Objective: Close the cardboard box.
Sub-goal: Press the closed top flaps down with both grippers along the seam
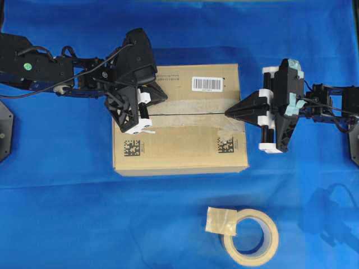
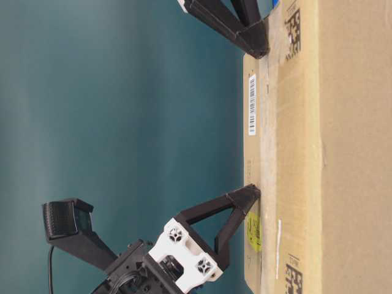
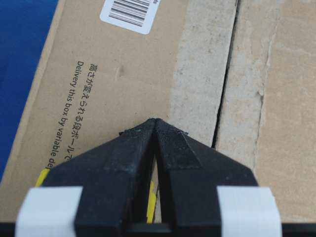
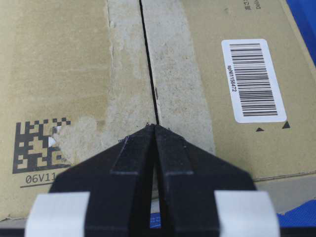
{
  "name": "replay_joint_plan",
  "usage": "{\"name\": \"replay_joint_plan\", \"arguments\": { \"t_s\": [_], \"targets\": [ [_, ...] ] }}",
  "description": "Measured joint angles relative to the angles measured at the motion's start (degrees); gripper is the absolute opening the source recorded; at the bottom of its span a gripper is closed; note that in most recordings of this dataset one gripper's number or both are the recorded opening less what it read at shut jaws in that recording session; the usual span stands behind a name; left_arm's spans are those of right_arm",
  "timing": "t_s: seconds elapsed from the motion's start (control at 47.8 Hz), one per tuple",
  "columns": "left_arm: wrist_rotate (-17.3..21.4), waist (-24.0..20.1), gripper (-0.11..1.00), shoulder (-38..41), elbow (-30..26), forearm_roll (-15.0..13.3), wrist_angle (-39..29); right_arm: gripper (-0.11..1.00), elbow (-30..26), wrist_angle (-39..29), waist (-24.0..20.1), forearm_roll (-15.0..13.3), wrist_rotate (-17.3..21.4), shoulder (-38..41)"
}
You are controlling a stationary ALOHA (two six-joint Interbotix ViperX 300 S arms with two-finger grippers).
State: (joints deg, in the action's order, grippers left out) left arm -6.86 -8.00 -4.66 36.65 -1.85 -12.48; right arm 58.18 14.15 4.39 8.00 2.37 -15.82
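Observation:
The cardboard box (image 1: 179,140) lies on the blue cloth with its top flaps down, meeting along a thin dark seam (image 1: 190,114) between old tape strips. My left gripper (image 1: 166,96) is shut, and its tip rests on the far flap a little left of the box's middle, just beside the seam (image 3: 224,89) and to the right of a yellow sticker (image 2: 253,231). My right gripper (image 1: 226,113) is also shut, with its tip on the seam (image 4: 148,59) at the right end. Neither gripper (image 3: 155,121) (image 4: 154,127) holds anything. The barcode label (image 4: 254,80) sits on the far flap.
A beige tape roll (image 1: 252,235) with a loose tab lies on the blue cloth (image 1: 56,196) in front of the box, to the right. Both arms reach in from the sides. Black mounts stand at the left and right edges.

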Motion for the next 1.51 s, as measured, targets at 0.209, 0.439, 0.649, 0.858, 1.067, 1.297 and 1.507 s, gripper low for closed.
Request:
{"name": "replay_joint_plan", "arguments": {
  "t_s": [0.209,0.439,0.649,0.858,1.067,1.297,1.507],
  "targets": [
    [0.09,0.35,0.0,-0.53,0.88,0.0,1.14,0.0,0.26,-0.09,0.26,0.09,0.0,0.0],
    [0.09,1.58,0.0,-1.67,2.9,0.0,4.13,0.0,0.7,-0.09,0.88,0.09,0.09,-0.09],
    [0.88,2.2,0.0,-3.96,6.77,0.0,10.28,0.0,0.79,0.0,0.97,0.09,0.09,-0.18],
    [0.79,2.99,0.0,-9.58,16.17,0.0,27.86,0.0,0.79,0.0,0.97,0.18,0.09,-0.18],
    [0.97,5.54,0.0,-11.69,25.66,0.0,45.88,0.0,0.79,0.09,1.05,0.18,0.09,-0.18],
    [1.14,6.68,0.0,-9.93,29.27,0.0,52.21,0.0,0.79,0.18,1.05,0.18,0.18,-0.18],
    [1.67,6.24,0.0,-6.68,29.62,-0.09,52.73,0.0,0.79,0.09,0.97,0.18,0.53,-0.18]
  ]
}}
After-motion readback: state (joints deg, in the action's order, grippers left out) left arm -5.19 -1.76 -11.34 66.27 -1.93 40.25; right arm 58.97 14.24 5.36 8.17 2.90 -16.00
